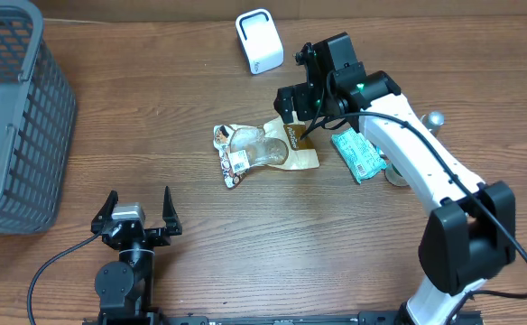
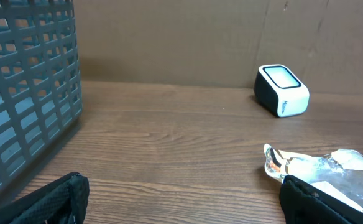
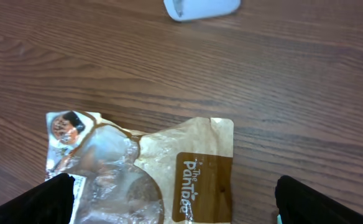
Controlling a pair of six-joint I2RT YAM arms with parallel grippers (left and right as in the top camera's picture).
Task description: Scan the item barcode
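The item, a clear and brown "The Pantree" pastry bag [image 1: 263,149], lies flat mid-table, with a small white label [image 1: 237,162] near its left end. My right gripper [image 1: 301,113] hovers open just above the bag's brown end. In the right wrist view the bag [image 3: 150,168] fills the space between the spread fingers of my right gripper [image 3: 181,205]. The white scanner [image 1: 259,41] stands at the back, beyond the bag. My left gripper [image 1: 137,206] rests open near the front left, holding nothing. In its view, my left gripper [image 2: 181,205] sees the bag [image 2: 330,168] and the scanner [image 2: 282,90].
A grey mesh basket [image 1: 11,117] fills the far left edge and looms in the left wrist view as the basket [image 2: 26,93]. A green packet [image 1: 358,155] lies right of the bag, under the right arm. Bare wood separates the left gripper from the bag.
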